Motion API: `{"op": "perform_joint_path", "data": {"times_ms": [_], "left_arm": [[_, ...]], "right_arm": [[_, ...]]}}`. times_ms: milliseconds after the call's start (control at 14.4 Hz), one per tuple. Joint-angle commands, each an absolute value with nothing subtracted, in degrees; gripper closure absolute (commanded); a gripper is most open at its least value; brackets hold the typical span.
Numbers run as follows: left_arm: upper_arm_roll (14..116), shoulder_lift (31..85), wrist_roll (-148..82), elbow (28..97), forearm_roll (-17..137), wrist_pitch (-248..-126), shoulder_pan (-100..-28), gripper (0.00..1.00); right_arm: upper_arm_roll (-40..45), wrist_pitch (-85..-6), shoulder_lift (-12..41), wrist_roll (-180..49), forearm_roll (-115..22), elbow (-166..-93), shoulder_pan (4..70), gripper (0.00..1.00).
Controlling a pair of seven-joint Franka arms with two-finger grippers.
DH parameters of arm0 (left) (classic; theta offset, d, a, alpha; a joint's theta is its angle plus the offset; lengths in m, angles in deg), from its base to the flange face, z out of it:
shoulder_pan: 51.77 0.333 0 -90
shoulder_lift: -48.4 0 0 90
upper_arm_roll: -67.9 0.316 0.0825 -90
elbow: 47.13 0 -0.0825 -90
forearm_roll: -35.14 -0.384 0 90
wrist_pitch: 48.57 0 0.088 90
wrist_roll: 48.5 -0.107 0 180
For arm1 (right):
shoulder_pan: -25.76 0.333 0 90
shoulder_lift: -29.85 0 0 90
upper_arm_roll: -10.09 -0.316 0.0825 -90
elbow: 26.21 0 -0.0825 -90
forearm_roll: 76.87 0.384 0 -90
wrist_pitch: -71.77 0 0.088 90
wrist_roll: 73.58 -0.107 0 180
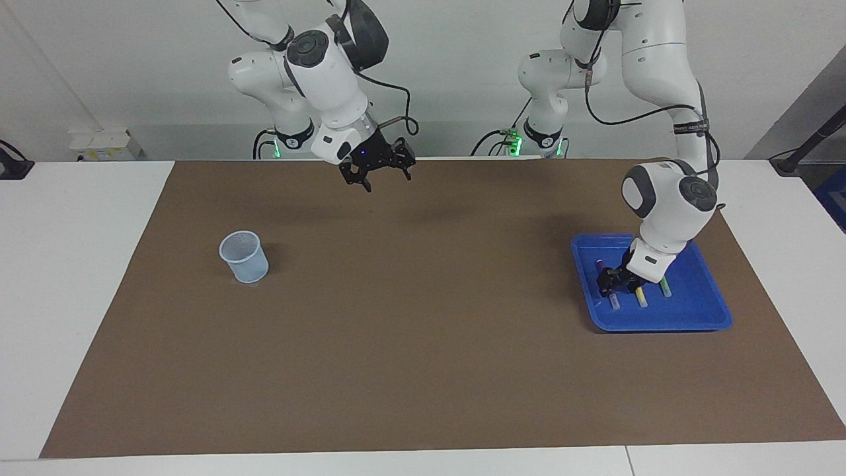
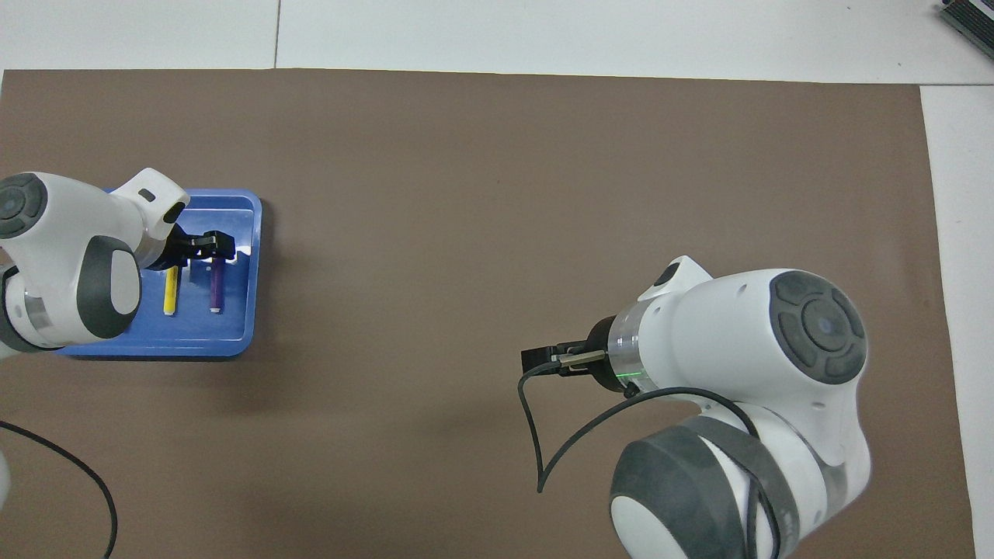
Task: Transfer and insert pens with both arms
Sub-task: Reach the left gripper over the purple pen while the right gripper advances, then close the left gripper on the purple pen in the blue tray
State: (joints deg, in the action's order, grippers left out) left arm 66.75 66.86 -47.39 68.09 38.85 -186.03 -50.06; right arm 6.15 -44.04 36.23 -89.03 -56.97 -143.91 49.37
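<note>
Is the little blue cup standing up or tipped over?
Standing up. The pale blue mesh cup sits on the brown table mat with its round open rim facing upward. Whether anything is inside, cannot tell.

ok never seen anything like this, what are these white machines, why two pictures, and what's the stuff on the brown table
These are two white robot arms, each ending in a small black two-finger gripper. Both pictures show one moment: one camera faces the robots from across the table, the other looks steeply down from above their end.

On the brown mat a blue tray sits toward the left arm's end, with a purple pen, a yellow pen and a green pen lying in it. A pale mesh cup stands toward the right arm's end.

The left gripper is low in the tray at the purple pen; whether it grips it is unclear. The right gripper waits in the air, open and holding nothing.
</note>
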Motion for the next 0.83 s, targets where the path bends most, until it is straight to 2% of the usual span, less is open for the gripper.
{"op": "perform_joint_path", "data": {"times_ms": [0,208,486,625,695,764], "left_arm": [[67.0,67.5,-47.3,68.5,39.6,-188.0,-51.0,0.2],[67.0,67.5,-47.4,68.6,39.6,-187.8,-51.0,0.46],[67.0,67.4,-47.1,68.6,39.6,-186.9,-51.5,0.64],[67.0,67.2,-47.0,69.5,39.6,-187.5,-51.7,0.85],[67.1,67.1,-46.8,69.7,39.6,-187.6,-51.7,1.0],[67.1,67.1,-46.8,69.8,39.6,-187.4,-51.7,1.0]], "right_arm": [[6.0,-45.2,36.8,-89.2,-55.3,-144.2,49.1,0.0],[6.0,-45.7,36.8,-89.3,-53.9,-144.2,49.1,0.0],[6.0,-47.1,36.8,-92.0,-52.4,-144.5,49.3,0.0],[6.0,-47.2,36.8,-92.1,-52.2,-144.5,49.3,0.0],[6.0,-47.2,36.8,-92.2,-52.2,-144.5,49.3,0.0],[6.0,-47.2,36.8,-92.2,-52.2,-144.6,49.3,0.0]]}}
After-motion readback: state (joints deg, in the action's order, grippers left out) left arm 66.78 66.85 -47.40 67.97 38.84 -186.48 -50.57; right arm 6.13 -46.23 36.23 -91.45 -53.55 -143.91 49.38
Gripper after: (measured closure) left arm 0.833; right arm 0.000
